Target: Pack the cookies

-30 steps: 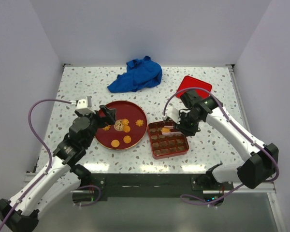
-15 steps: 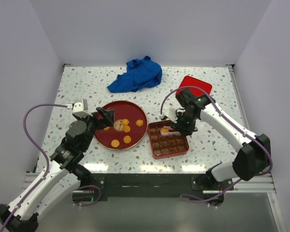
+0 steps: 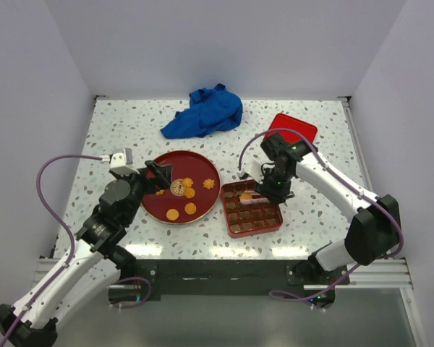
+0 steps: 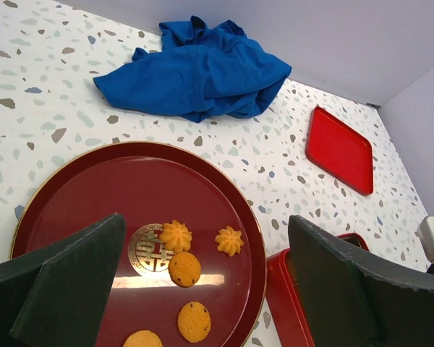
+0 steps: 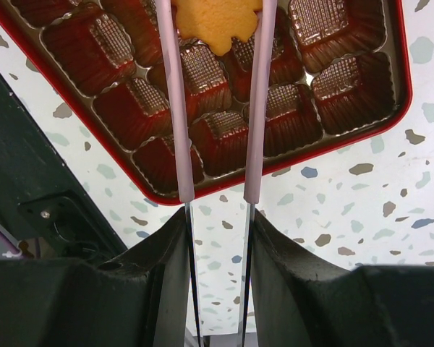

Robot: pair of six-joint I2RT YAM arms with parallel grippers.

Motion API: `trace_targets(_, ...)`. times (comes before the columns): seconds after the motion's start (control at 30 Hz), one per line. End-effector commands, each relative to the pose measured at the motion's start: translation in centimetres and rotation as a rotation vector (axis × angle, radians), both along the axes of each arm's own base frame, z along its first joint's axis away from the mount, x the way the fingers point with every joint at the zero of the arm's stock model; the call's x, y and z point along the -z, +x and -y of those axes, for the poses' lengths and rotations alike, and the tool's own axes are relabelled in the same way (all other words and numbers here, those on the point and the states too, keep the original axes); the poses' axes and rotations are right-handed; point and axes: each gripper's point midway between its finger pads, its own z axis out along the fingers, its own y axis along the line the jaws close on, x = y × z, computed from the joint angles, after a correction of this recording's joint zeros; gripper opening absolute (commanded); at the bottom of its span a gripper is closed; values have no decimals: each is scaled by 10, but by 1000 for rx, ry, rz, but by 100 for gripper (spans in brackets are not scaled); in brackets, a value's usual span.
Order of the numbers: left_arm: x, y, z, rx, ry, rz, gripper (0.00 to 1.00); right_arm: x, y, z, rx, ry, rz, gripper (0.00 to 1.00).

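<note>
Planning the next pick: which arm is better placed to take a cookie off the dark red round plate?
Left. The left claw hangs open over the dark red round plate and its orange-golden cookies. The right claw is shut on a flower-shaped cookie above the red compartmented tray.

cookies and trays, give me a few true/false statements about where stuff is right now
1. The right gripper holds a cookie between its fingers above the compartment tray. True.
2. The left gripper is shut on a cookie. False: it is open with nothing between its fingers, above the dark red plate.
3. Several cookies lie on the plate. True.
4. The blue cloth lies on the plate. False: it lies on the table beyond the plate.
5. The flat red lid covers the compartment tray. False: it lies on the table apart from the tray, which is uncovered.
</note>
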Motion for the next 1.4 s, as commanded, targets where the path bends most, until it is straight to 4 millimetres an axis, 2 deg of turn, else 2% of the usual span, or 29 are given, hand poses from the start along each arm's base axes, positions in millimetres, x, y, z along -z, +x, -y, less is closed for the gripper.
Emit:
trace_targets(0.0, -10, 2, -1, -9, -32, 34, 100, -3, 5, -7, 11, 26, 17, 32)
trace_targets(0.43, -10, 2, -1, -6, -33, 34, 100, 3, 0, -6, -2, 3, 8, 36)
trace_targets(1.03, -8, 0, -3, -13, -36, 29, 100, 7, 5, -8, 15, -5, 12, 41)
trace_targets(1.37, -9, -1, -2, -10, -35, 31, 100, -12, 10, -21, 20, 58, 24, 42)
